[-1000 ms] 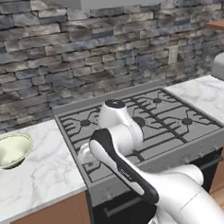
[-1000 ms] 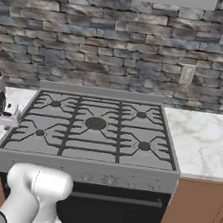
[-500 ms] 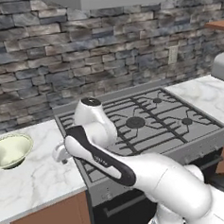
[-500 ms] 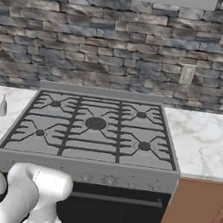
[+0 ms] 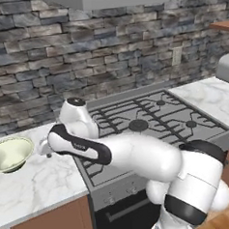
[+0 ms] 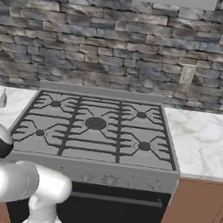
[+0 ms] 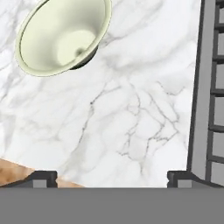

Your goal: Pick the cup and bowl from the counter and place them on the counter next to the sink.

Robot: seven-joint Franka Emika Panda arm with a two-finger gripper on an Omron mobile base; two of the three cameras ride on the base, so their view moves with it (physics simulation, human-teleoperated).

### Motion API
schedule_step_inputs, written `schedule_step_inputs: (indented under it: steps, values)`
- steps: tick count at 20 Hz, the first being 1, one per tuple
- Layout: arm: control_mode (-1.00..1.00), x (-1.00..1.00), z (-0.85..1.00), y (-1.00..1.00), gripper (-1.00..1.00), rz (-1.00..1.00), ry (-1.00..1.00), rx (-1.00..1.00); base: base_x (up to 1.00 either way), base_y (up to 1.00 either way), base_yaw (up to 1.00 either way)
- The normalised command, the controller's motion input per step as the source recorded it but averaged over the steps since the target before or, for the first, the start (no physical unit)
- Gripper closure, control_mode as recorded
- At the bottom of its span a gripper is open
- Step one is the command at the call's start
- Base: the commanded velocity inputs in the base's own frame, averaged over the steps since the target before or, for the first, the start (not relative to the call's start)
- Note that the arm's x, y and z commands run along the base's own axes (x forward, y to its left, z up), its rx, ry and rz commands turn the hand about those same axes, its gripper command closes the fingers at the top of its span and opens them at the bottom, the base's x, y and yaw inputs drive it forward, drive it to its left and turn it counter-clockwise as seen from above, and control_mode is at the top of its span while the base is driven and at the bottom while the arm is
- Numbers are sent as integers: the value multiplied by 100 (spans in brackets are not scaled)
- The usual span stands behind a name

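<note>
The bowl [image 5: 10, 153], wide, shallow and pale cream-green inside, sits on the white marble counter [image 5: 39, 184] at the far left of the left base view. My gripper [image 5: 44, 150] hangs over the counter just right of it, between bowl and stove. In the hand view the bowl [image 7: 63, 35] lies at the upper left, apart from my gripper [image 7: 112, 179]. Its two fingertips [image 7: 43, 178] stand wide apart over bare marble [image 7: 131, 109], so it is open and holds nothing. The cup and the sink are out of view.
The grey gas stove [image 5: 150, 118] [image 6: 96, 126] borders the counter; its edge [image 7: 199, 87] runs down the right of the hand view. More marble counter [image 6: 205, 142] lies right of the stove, with a grey appliance [image 5: 227, 67] at its far end. The counter's front edge [image 7: 17, 168] is near.
The arm has swung left from above the stove's left burners to above the marble counter beside the bowl. The bowl has not moved, and the gripper has stayed open.
</note>
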Motion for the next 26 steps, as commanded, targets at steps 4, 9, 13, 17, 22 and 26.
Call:
schedule_step_inputs:
  steps: [4, 9, 13, 17, 22, 26]
  values:
    - [-100, 56, 0, 59, -100, -20, 10, -5, 0, 0, 0]
    - [-100, 41, 0, 47, -100, -17, 5, -4, 0, 0, 0]
    - [-100, 45, -2, 23, -100, -13, 5, -1, 0, 0, 0]
    - [-100, 50, -14, 20, -100, -7, 1, 0, 0, 0, 0]
    - [-100, 48, -25, 41, -100, -5, 0, 0, 0, 0, 0]
    - [-100, 26, -21, 58, -100, 0, 0, 0, 0, 0, 0]
